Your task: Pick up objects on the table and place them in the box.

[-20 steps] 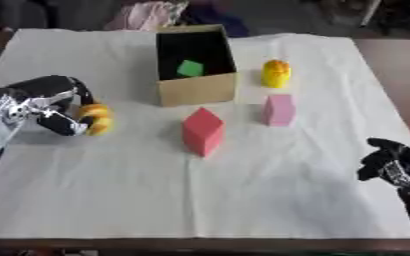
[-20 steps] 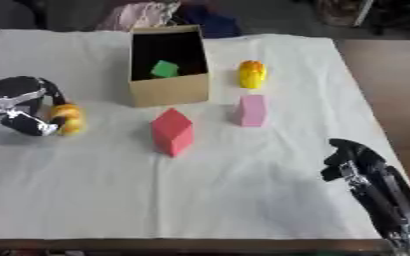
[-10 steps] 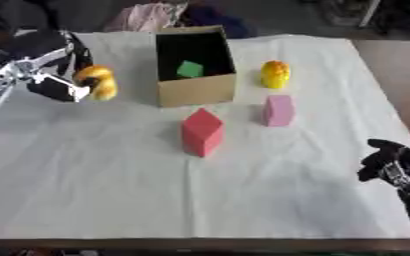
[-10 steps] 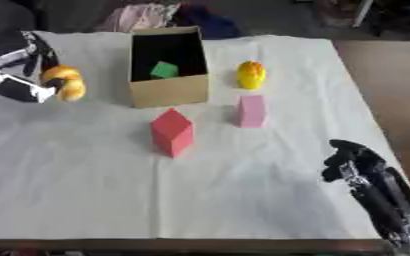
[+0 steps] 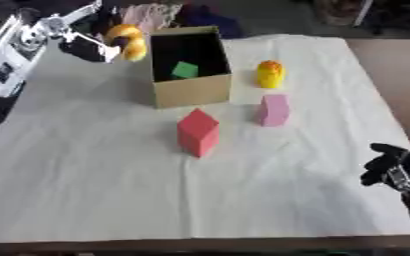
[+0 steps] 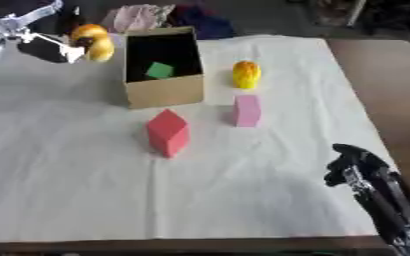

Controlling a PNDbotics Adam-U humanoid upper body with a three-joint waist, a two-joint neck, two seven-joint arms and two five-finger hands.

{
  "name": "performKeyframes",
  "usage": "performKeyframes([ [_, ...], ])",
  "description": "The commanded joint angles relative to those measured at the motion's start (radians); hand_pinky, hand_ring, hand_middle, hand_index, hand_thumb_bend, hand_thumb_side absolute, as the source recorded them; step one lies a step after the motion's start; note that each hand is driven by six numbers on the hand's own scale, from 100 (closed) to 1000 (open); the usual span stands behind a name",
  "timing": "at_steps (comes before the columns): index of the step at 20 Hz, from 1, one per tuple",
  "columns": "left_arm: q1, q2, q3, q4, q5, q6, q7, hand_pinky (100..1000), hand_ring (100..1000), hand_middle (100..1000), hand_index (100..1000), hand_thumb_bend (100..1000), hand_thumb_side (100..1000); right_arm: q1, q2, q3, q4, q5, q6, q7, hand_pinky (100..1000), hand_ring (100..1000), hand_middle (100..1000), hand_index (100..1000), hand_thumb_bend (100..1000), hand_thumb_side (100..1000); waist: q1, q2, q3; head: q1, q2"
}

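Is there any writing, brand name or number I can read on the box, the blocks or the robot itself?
None can be read.
Box: plain brown sides, no print showing.
Red block, pink block, green block: plain faces.
Yellow thing by the box: no label visible.
Left hand, holding an orange-yellow thing: dark patches on its arm, too blurred to read.

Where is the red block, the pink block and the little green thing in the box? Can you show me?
red block [image 5: 197, 133], left eye view, on its front face.
pink block [image 5: 274, 110], left eye view, on its front face.
green block [image 5: 185, 69], left eye view, on its top, inside the box.
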Motion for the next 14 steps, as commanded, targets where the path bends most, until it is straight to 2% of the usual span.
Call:
performKeyframes([
  [1, -0.045, -0.026, -0.011, 0.048, -0.035, -0.018, 0.022, 648, 458, 437, 632, 100, 213, -0.010, -0.022, 0.003, -0.010, -0.009, -0.002, 0.008, 538, 534, 535, 793, 100, 661, -0.002, -0.024, -0.008, 0.013, -0.004],
  [7, -0.078, -0.108, -0.015, 0.155, -0.115, -0.023, 0.079, 753, 574, 556, 739, 100, 207, -0.015, -0.019, 0.011, -0.010, -0.015, -0.001, 0.017, 539, 534, 535, 794, 100, 666, -0.008, -0.021, -0.028, 0.030, -0.007],
  [9, -0.081, -0.124, -0.018, 0.176, -0.130, -0.024, 0.115, 803, 646, 633, 805, 100, 202, -0.016, -0.018, 0.012, -0.010, -0.017, 0.000, 0.019, 539, 534, 535, 794, 100, 665, -0.009, -0.020, -0.034, 0.034, -0.009],
  [10, -0.081, -0.128, -0.023, 0.182, -0.137, -0.027, 0.123, 822, 693, 688, 836, 100, 248, -0.016, -0.018, 0.012, -0.010, -0.017, 0.000, 0.019, 539, 534, 535, 794, 100, 663, -0.010, -0.020, -0.036, 0.036, -0.009],
  [12, -0.078, -0.132, -0.026, 0.182, -0.157, -0.031, 0.135, 854, 775, 782, 889, 100, 408, -0.016, -0.017, 0.011, -0.011, -0.017, 0.000, 0.019, 539, 534, 535, 794, 100, 665, -0.010, -0.019, -0.037, 0.036, -0.010],
  [13, -0.077, -0.133, -0.026, 0.181, -0.167, -0.031, 0.138, 857, 781, 788, 894, 100, 420, -0.016, -0.017, 0.010, -0.011, -0.017, 0.000, 0.018, 539, 534, 535, 794, 100, 665, -0.009, -0.019, -0.037, 0.036, -0.010],
  [14, -0.074, -0.132, -0.025, 0.179, -0.176, -0.029, 0.142, 879, 826, 835, 926, 100, 525, -0.017, -0.016, 0.010, -0.011, -0.017, -0.001, 0.018, 539, 534, 535, 794, 100, 657, -0.009, -0.018, -0.037, 0.035, -0.012],
])
